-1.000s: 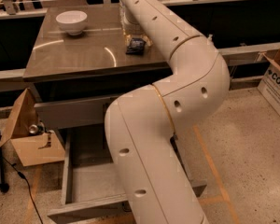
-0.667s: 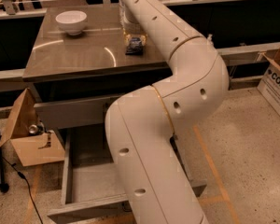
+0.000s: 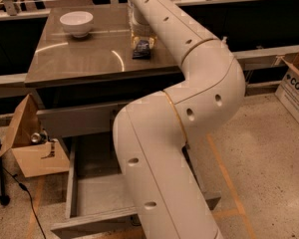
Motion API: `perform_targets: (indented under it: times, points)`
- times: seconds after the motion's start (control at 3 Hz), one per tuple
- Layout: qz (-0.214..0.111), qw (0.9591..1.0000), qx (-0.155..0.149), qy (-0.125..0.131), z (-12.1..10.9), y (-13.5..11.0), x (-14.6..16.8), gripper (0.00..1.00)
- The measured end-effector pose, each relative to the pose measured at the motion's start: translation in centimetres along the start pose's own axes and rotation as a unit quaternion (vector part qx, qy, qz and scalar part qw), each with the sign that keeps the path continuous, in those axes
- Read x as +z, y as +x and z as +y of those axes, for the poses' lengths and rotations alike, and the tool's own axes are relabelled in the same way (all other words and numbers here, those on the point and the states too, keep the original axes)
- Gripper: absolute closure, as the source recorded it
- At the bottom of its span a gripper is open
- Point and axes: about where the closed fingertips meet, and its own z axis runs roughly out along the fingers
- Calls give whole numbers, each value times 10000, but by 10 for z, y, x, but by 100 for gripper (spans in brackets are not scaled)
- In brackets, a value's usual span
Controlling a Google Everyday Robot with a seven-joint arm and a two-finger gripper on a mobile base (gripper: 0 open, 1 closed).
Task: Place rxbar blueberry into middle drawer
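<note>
Gripper [image 3: 140,37]: far end of the long white arm [image 3: 189,98], low over the back right part of the counter [image 3: 84,61]. It sits directly above the rxbar blueberry [image 3: 141,49] and looks to be touching the bar's far end. I cannot tell whether it is open or closed, or whether it has hold of the bar.

Rxbar blueberry: dark wrapper, lying flat on the counter near the right edge. There is pale print on it, too small to read.

White bowl [image 3: 76,23]: upright at the back left of the same counter, well apart from the bar.

Counter: brownish, glossy, with light streaks across the top.

Middle drawer [image 3: 97,195]: pulled out below the counter, towards me. Grey floor, thin left wall and front panel all visible (the right side is hidden behind the arm, which crosses over it). What shows of the floor is bare.

Left of the drawer: open cardboard box [image 3: 37,158] on the floor, flap standing up, a small can [image 3: 36,137] at its rim. Further left, a black rod [image 3: 0,171] and a thin cable [image 3: 25,195] trailing over the floor.

Far right: another cardboard box [image 3: 295,91], dark letters "cor" legible, the rest cut off at the edge.

Floor [image 3: 269,158]: speckled, with orange tape lines [image 3: 226,176].
</note>
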Motion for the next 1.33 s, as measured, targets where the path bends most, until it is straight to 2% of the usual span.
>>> perform_targets:
  times: [0.33, 0.67, 1.0, 1.33]
  points:
    - [-180, 9979, -307, -536, 7, -7, -23, 100]
    - [-306, 9929, -784, -845, 26, -7, -38, 100]
    - [-295, 9932, -785, -809, 24, -7, -36, 100]
    - [-380, 9926, -883, -737, 26, -6, -54, 100]
